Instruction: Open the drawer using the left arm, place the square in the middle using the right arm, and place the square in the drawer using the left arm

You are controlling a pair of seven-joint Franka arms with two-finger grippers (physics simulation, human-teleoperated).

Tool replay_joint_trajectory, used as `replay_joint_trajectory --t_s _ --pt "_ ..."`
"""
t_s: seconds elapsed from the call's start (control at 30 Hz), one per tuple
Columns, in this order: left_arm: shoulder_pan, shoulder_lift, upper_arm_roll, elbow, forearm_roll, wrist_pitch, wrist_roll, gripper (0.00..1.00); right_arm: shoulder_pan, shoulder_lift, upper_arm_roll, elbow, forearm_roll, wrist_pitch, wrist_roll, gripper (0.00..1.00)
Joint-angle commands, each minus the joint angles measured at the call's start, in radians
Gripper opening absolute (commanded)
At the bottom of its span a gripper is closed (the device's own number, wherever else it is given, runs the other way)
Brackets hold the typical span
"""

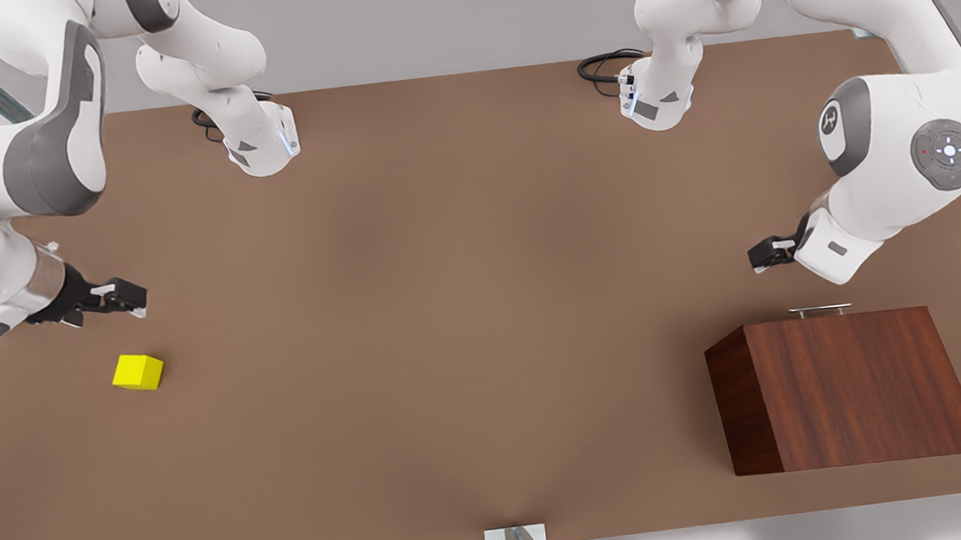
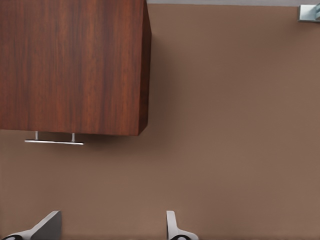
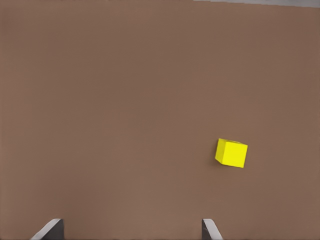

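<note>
Front view: wooden box (image 1: 856, 385) at 4 o'clock on the table (image 1: 449, 307), drawer (image 1: 820, 318) closed, thin silver handle (image 1: 820, 309) on the box's far edge. Left gripper (image 1: 765, 256) hangs near the handle, not touching, fingers (image 2: 172, 227) spread apart. Square (image 1: 138, 372) at 8 o'clock, flat on the table; right gripper (image 1: 124, 297) near it, apart, fingers (image 3: 210, 230) spread wide. Middle (image 1: 468, 323) bare.

Handling, my guess: handle is stiff, slim and likely slick, so pinch across the bar mid-span and pull straight. Square looks rigid, light, plain-faced; grip two opposite flat faces.

Writing: none readable; only a round logo on the left arm's joint.
</note>
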Motion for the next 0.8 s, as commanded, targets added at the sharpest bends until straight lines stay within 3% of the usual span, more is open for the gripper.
replay_joint_trajectory --t_s 0.0,0.1,0.17,0.27,0.3,0.47,0.6,0.67,0.77 --pt "0.0 0.0 0.0 0.0 0.003 0.0 0.0 1.0 0.0 0.0 0.0 0.0 0.0 0.002 0.0 1.0" --pt "0.0 -0.018 0.015 -0.026 0.004 0.017 -0.149 1.0 0.0 -0.009 -0.003 -0.071 -0.005 0.082 0.0 1.0" --pt "0.002 -0.132 0.037 -0.233 0.003 0.208 -0.504 1.0 -0.012 -0.018 -0.009 -0.17 -0.005 0.18 0.007 1.0" --pt "0.002 -0.201 0.06 -0.414 0.004 0.411 -0.833 1.0 -0.021 -0.061 -0.04 -0.4 0.007 0.399 0.014 1.0" --pt "0.002 -0.256 0.072 -0.555 0.004 0.572 -0.925 1.0 -0.043 -0.044 -0.04 -0.427 0.007 0.429 0.015 1.0" --pt "0.017 -0.308 0.101 -0.761 0.001 0.79 -1.063 1.0 -0.052 0.009 -0.176 -0.566 0.035 0.636 0.06 1.0" --pt "0.018 -0.325 0.146 -0.882 0.003 0.902 -1.063 1.0 -0.078 0.112 -0.218 -0.527 0.078 0.666 0.049 1.0" --pt "0.038 -0.302 0.15 -0.896 0.001 0.933 -1.063 1.0 -0.109 0.199 -0.218 -0.517 0.098 0.78 0.01 1.0" --pt "0.066 -0.262 0.152 -0.896 -0.004 0.971 -1.063 1.0 -0.133 0.256 -0.235 -0.52 0.258 0.809 -0.003 1.0"
